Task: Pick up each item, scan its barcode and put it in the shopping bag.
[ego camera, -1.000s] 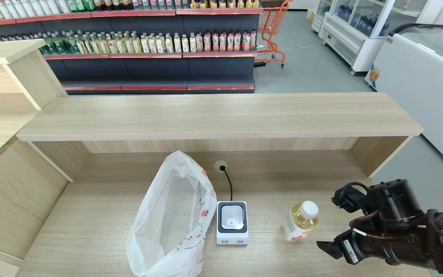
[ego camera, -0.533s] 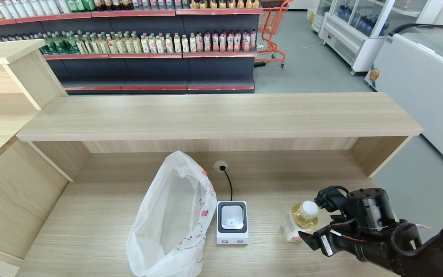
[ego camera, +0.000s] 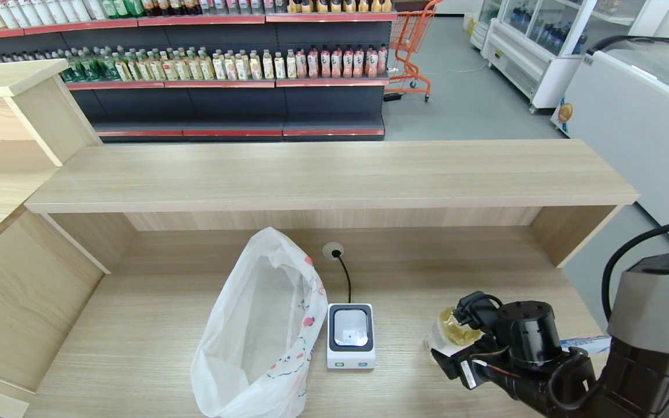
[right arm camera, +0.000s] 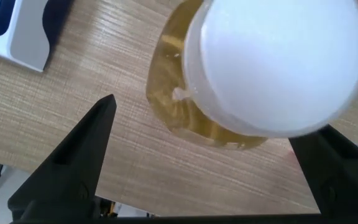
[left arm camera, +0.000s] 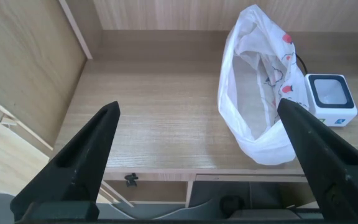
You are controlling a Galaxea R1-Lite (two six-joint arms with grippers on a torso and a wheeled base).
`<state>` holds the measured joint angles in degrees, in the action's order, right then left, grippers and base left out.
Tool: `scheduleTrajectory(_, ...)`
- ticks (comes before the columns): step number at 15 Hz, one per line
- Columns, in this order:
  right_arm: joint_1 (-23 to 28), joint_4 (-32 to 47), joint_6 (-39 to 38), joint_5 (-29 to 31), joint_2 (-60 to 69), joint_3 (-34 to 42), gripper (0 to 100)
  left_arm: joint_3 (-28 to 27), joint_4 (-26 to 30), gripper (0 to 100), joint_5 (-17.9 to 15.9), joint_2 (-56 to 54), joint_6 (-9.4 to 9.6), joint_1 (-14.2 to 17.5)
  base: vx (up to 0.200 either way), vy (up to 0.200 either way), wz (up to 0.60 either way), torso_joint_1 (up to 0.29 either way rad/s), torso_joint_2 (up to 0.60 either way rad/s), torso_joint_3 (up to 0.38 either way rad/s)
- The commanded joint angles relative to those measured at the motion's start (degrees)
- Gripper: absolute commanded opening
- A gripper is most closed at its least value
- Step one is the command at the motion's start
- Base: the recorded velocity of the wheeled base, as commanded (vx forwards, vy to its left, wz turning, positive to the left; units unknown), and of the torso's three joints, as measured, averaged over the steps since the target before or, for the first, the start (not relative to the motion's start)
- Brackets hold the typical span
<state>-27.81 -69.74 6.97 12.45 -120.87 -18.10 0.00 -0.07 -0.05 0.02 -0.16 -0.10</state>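
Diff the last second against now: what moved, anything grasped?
The right gripper swept in from the robot's right and now sits at the bottle, fingers open on either side of its body; nothing is grasped yet. The bottle stands upright in the same spot, and the scanner and shopping bag have not shifted.

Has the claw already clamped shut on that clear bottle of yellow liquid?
No: the right gripper stands wide open, one finger either side of the clear white-capped bottle of yellow liquid.
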Motion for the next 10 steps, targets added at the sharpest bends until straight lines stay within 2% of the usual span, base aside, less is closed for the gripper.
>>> scheduleTrajectory(1,-0.67,-2.15,-0.03,-0.05,-3.58,0.09,100,0.0,-0.01,100,0.05,-0.02,-0.02,0.01,0.0,0.0,0.0,0.0,0.0,0.0)
scheduleTrajectory(7,-1.2,-11.47,0.32,-0.41,-9.03,-0.79,100,0.0,-0.01,100,0.05,-0.02,-0.02,0.01,0.0,0.0,0.0,0.0,0.0,0.0)
scheduleTrajectory(10,-1.55,-11.82,0.41,-0.41,-10.7,-2.81,100,0.0,-0.01,100,0.05,-0.02,-0.02,0.01,0.0,0.0,0.0,0.0,0.0,0.0)
